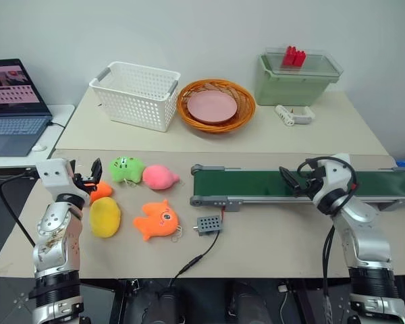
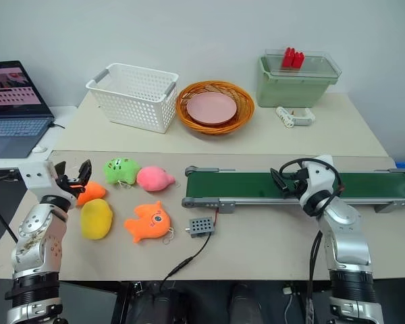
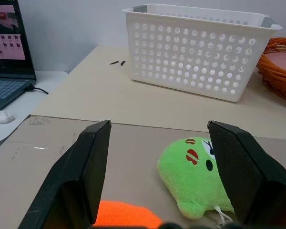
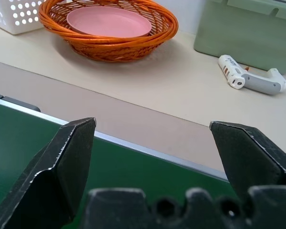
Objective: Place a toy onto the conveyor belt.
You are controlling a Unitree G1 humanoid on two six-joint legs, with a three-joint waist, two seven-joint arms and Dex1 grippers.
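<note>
- The conveyor belt, a long dark green strip in a grey metal frame, lies across the right half of the near table; nothing rests on its green surface.
- A second table behind it carries a white perforated basket, an orange woven basket holding a pink plate, a pale green lidded bin with red pieces on top of its clear lid, and a white handheld tool lying in front of the bin.
- An open laptop sits on a separate white surface to the far left.
- The right gripper hovers over the belt with its black fingers spread wide and nothing between them.
- The left gripper is likewise released, fingers wide apart, poised just above the left end of the toy cluster.
- An orange fish plush and a yellow oval plush lie nearest the table's front edge, side by side.
- A green plush and a pink plush lie just behind them.
- The toy, small and plain orange, lies on the near table left of the belt, just beside the green plush and directly under the left gripper's open fingers, not grasped.
- A small grey control box with a black cable sits in front of the belt's left end.
</note>
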